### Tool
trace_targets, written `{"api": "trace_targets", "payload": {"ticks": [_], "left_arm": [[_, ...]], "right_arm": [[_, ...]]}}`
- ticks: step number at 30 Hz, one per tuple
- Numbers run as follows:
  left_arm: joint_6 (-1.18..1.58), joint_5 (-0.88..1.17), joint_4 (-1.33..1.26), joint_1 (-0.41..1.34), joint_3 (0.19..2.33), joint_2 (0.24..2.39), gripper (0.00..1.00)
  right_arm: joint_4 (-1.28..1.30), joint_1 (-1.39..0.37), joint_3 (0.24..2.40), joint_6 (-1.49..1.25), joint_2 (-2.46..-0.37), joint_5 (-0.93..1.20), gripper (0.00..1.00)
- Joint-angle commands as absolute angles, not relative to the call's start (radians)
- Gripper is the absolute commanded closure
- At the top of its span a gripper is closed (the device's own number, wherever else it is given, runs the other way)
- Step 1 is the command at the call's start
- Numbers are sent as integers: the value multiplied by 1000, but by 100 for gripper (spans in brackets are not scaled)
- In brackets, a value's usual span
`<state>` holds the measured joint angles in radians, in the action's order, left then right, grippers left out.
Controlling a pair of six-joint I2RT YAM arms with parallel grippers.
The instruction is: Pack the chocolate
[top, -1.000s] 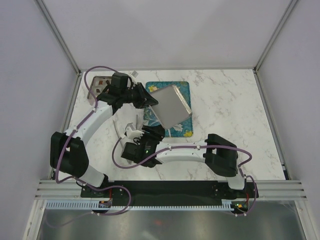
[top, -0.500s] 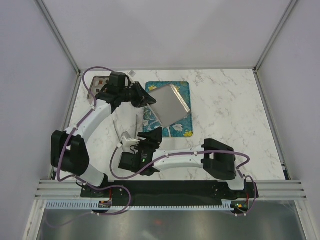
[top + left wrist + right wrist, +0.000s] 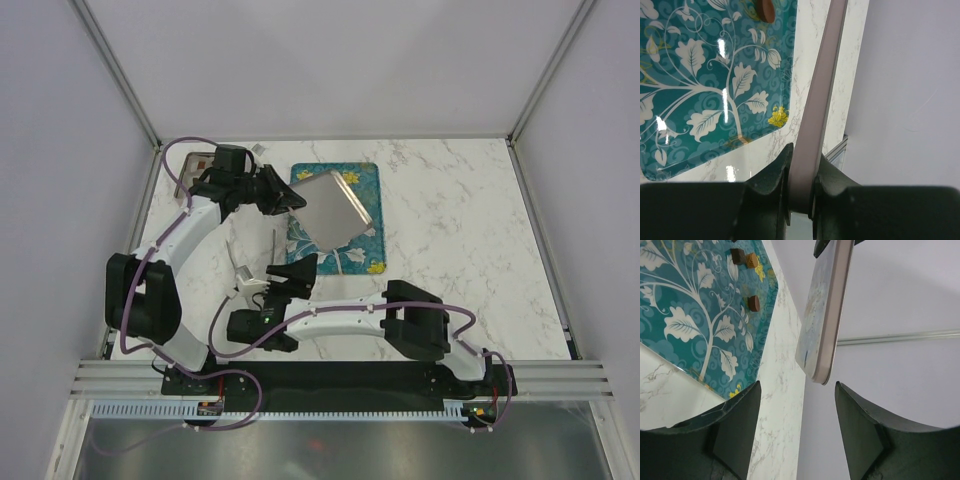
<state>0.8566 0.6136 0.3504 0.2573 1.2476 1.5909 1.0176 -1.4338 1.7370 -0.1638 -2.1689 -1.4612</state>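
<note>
Three small brown chocolate pieces point(image 3: 754, 303) lie on the teal floral tray point(image 3: 685, 315); another brown piece point(image 3: 765, 9) shows at the tray's far end. My left gripper point(image 3: 802, 155) is shut on the edge of a flat metal lid point(image 3: 820, 90) and holds it tilted above the tray point(image 3: 372, 180). From above, that lid point(image 3: 332, 208) hides much of the tray. My right gripper point(image 3: 797, 385) stands open with nothing between its fingers. It is just short of the lid's lower corner point(image 3: 822, 320), near the tray's front left edge point(image 3: 297, 268).
A small clear box point(image 3: 196, 163) sits at the back left, behind the left wrist. Thin metal tongs point(image 3: 236, 262) lie on the marble table point(image 3: 460, 230), left of the right gripper. Grey walls close in the table on three sides.
The right arm has drawn back toward the near left and its jaws have spread wider. The left gripper has shifted the lid slightly left and tipped it more upright.
</note>
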Motion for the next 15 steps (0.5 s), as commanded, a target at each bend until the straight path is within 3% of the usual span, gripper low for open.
{"api": "trace_targets", "payload": {"ticks": [1, 10, 15], "left_arm": [[884, 654, 339, 245, 1276, 1589, 98], [896, 669, 341, 247, 1259, 1577, 98], [913, 696, 322, 250, 1240, 1557, 98]], "right_arm": [[1084, -1404, 1775, -209, -2163, -1538, 31], [1057, -1301, 1772, -187, -2169, -1542, 32], [913, -1278, 1769, -49, -2168, -1522, 32]]}}
